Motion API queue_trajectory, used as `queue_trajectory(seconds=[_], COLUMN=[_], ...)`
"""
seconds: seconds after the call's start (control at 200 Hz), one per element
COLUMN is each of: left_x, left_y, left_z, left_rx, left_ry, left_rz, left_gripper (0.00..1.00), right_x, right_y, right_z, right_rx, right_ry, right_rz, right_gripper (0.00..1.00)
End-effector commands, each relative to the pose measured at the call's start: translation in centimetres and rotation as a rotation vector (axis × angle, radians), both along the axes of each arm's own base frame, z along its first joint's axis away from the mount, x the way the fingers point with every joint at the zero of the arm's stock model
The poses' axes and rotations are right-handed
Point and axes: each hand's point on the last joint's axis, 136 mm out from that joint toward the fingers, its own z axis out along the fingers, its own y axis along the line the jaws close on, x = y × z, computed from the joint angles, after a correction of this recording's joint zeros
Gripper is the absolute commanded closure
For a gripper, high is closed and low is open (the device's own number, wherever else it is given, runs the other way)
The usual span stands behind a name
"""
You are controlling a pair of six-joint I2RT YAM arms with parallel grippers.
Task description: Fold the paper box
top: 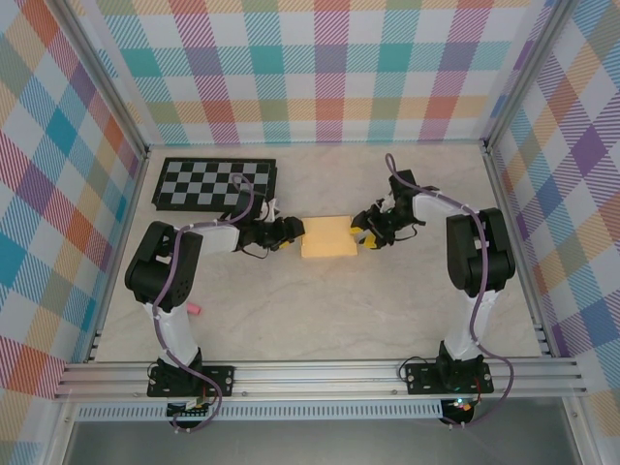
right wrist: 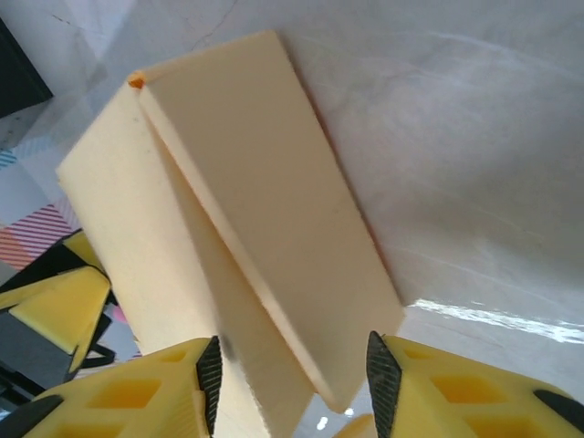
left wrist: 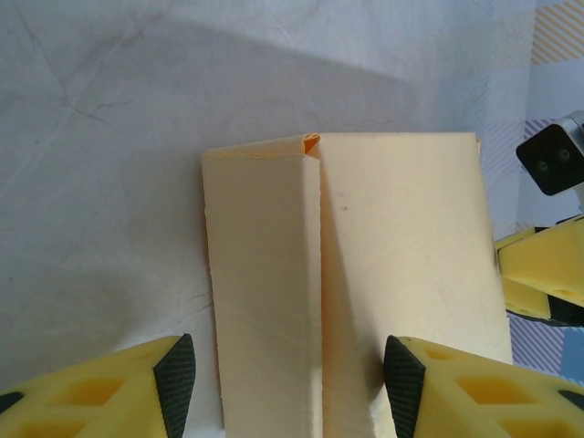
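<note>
**Top external:** The paper box (top: 327, 237) lies on the pale marbled table (top: 320, 320), about midway across it. It is partly folded, with a crease running along its length. The left gripper (top: 291, 232) sits low at the box's left end and the right gripper (top: 365, 236) sits low at its right end. A black-and-grey checkerboard (top: 215, 184) lies behind the left arm, well apart from the box. A small pink object (top: 194, 310) rests on the table near that arm's lower links.

**Left wrist:** The box runs away from the camera between the yellow fingers. A narrow panel on the left rises to a ridge against a wider panel on the right. One black pad (left wrist: 176, 379) stands clear of the cardboard, with table showing between them. The other pad (left wrist: 404, 383) overlaps the near end of the wide panel. The jaws are spread and not clamped. A yellow finger of the right gripper shows at the far right.

**Right wrist:** The near end of the box sits between the fingers. One pad (right wrist: 211, 379) lies right against the lower panel, and the other pad (right wrist: 380, 383) is just beside the upper panel's corner. I cannot tell whether they pinch the cardboard.
</note>
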Motion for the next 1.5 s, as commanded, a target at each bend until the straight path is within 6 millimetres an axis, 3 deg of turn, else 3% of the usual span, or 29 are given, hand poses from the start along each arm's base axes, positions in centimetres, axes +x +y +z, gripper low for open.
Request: queue_trajectory(seconds=[0.0,0.12,0.165,0.315,0.45,0.615,0.905,1.01,1.23,1.365,1.435,1.495], left_x=[0.1,-0.2,-0.2,-0.1,-0.4,-1.3,-3.1,-3.5,-3.5,-3.7,-3.6,-3.4], left_y=[-0.2,0.4,0.5,0.3,0.1,0.7,0.1,0.2,1.0,1.3,1.2,1.1], left_z=[0.8,0.9,1.5,4.8,6.1,4.0,1.5,0.0,-2.0,-3.0,-2.9,-2.5], left_rx=[0.049,0.092,0.096,0.083,0.079,0.125,0.17,0.204,0.289,0.312,0.314,0.311], left_ry=[-0.069,-0.098,-0.118,-0.183,-0.198,-0.164,-0.136,-0.103,-0.052,-0.021,-0.02,-0.024], left_rz=[-0.044,-0.06,-0.067,-0.091,-0.124,-0.137,-0.169,-0.188,-0.208,-0.215,-0.215,-0.216], left_gripper=[0.41,0.4,0.39,0.36,0.34,0.35,0.39,0.47,0.54,0.57,0.57,0.57], right_x=[-0.4,-1.0,-1.1,-1.3,-0.5,0.5,-1.0,-1.5,-1.4,-0.8,-1.1,-2.7], right_y=[-1.5,-4.4,-4.6,-1.5,-0.2,0.0,1.7,2.0,0.6,-0.1,0.6,1.8], right_z=[1.6,2.0,2.6,5.5,5.8,3.6,0.8,0.0,-0.7,1.9,4.8,6.8], right_rx=[-0.123,-0.309,-0.321,-0.123,-0.099,-0.116,-0.082,-0.108,-0.228,-0.289,-0.293,-0.288], right_ry=[-0.064,-0.151,-0.202,-0.315,-0.363,-0.336,-0.269,-0.258,-0.326,-0.541,-0.799,-1.055], right_rz=[0.081,0.18,0.218,0.312,0.37,0.39,0.423,0.446,0.455,0.509,0.634,0.809], right_gripper=[0.48,0.48,0.49,0.47,0.44,0.44,0.53,0.55,0.56,0.52,0.5,0.48])
